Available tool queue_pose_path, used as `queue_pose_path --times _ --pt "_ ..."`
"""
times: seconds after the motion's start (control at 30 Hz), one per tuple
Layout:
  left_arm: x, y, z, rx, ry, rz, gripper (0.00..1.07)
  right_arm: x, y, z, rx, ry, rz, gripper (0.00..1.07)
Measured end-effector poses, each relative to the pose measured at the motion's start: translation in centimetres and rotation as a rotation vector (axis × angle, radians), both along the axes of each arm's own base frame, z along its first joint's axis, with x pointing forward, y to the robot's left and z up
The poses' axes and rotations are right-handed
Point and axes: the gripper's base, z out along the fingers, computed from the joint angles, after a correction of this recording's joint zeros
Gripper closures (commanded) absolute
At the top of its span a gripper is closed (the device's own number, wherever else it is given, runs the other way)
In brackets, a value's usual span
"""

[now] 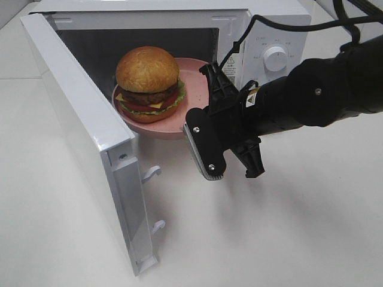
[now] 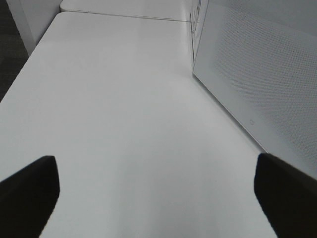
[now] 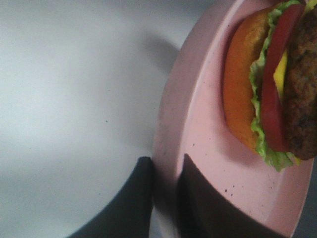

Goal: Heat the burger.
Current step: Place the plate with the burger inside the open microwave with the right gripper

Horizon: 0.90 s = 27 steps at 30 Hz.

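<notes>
The burger (image 1: 147, 75), with a golden bun, dark patty and red-yellow layers, sits on a pink plate (image 1: 194, 78) in the mouth of the open microwave (image 1: 263, 24). The plate's front edge still juts out of the cavity. My right gripper (image 1: 201, 115) is shut on the plate's right rim. The right wrist view shows its dark fingers (image 3: 133, 198) either side of the pink plate rim (image 3: 198, 148), with the burger (image 3: 277, 84) close by. My left gripper (image 2: 156, 198) is open over bare table and holds nothing; it is out of the high view.
The microwave door (image 1: 78, 119) swings wide open to the left, reaching toward the table's front. Its meshed panel (image 2: 257, 74) stands right beside my left gripper. A control dial (image 1: 276, 58) is on the microwave's right panel. White table (image 1: 299, 227) surrounds everything.
</notes>
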Motion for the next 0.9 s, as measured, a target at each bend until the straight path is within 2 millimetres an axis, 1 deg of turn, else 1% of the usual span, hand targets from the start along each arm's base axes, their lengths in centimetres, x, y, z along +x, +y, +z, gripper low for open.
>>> queue_pose_path --times 0.03,0.1,0.2,0.27,0.37,0.5,0.77,0.87,0.9 --pt "0.0 0.0 0.0 0.0 0.0 0.0 0.07 0.0 0.0 0.0 0.0 0.0 0.0 1.07" --pt "0.0 0.0 0.0 0.0 0.0 0.0 0.07 0.8 0.7 0.2 0.008 -0.01 0.003 1.07" --pt "0.0 0.0 0.0 0.0 0.0 0.0 0.07 1.0 0.8 0.3 0.009 -0.012 0.003 1.07" --pt "0.0 0.0 0.0 0.0 0.0 0.0 0.07 1.9 1.4 0.2 0.018 -0.02 0.001 1.07" --pt "0.0 0.0 0.0 0.0 0.0 0.0 0.07 2.0 1.6 0.1 0.02 -0.019 -0.002 1.07" --pt "0.0 0.0 0.0 0.0 0.0 0.0 0.07 3.2 2.3 -0.5 0.02 -0.013 -0.008 1.07" --pt "0.0 0.0 0.0 0.0 0.0 0.0 0.07 4.8 3.2 -1.2 0.024 -0.008 -0.016 1.07" --pt "0.0 0.0 0.0 0.0 0.0 0.0 0.07 4.9 3.3 -1.3 0.023 -0.002 -0.018 1.07" --pt "0.0 0.0 0.0 0.0 0.0 0.0 0.07 5.4 3.5 -1.6 0.022 -0.001 -0.018 1.07"
